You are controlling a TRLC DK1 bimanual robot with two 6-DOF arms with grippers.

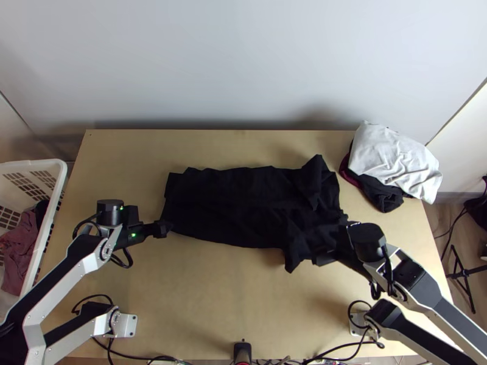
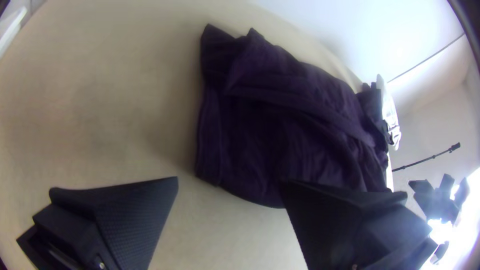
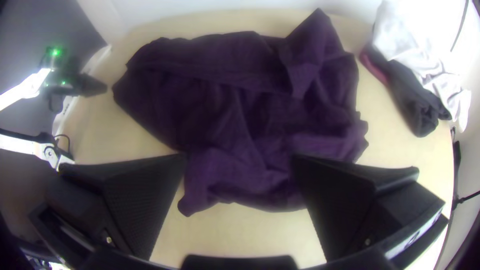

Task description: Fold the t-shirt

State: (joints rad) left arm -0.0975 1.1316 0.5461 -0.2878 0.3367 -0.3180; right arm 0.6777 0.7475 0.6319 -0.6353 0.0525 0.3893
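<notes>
Shirt [image 1: 243, 210] of soft, matt black cloth lies across the middle of the table [image 1: 213, 304] in a long, wide band, its far part doubled over in a layer whose edge runs lengthwise. The left end is fairly flat and square, with small points at its far corner. The right end is rumpled: a peaked flap sticks out on the far side and tapers back over the layers, while the near part is bunched into soft creases, with a blunt tongue pointing towards the near edge.

The left gripper [image 1: 159, 229] is at the shirt's near left corner, its broad, finely textured fingers [image 2: 135, 215] well apart with nothing clamped. The right gripper [image 1: 330, 239] is over the bunched near right part, its fingers [image 3: 145, 200] also spread wide and clamped on nothing; whether they touch the cloth, I cannot tell.

Left of the table is a basket [image 1: 36, 163] of white plastic, with a rounded rim and slotted walls. In it are a crumpled dusty-pink cloth [image 1: 21, 249] and a dark one [image 1: 41, 212]. On the table's far right corner, a wrinkled white cloth [image 1: 392, 158] is heaped over black cloth [image 1: 383, 196] and some maroon cloth [image 1: 348, 174].
</notes>
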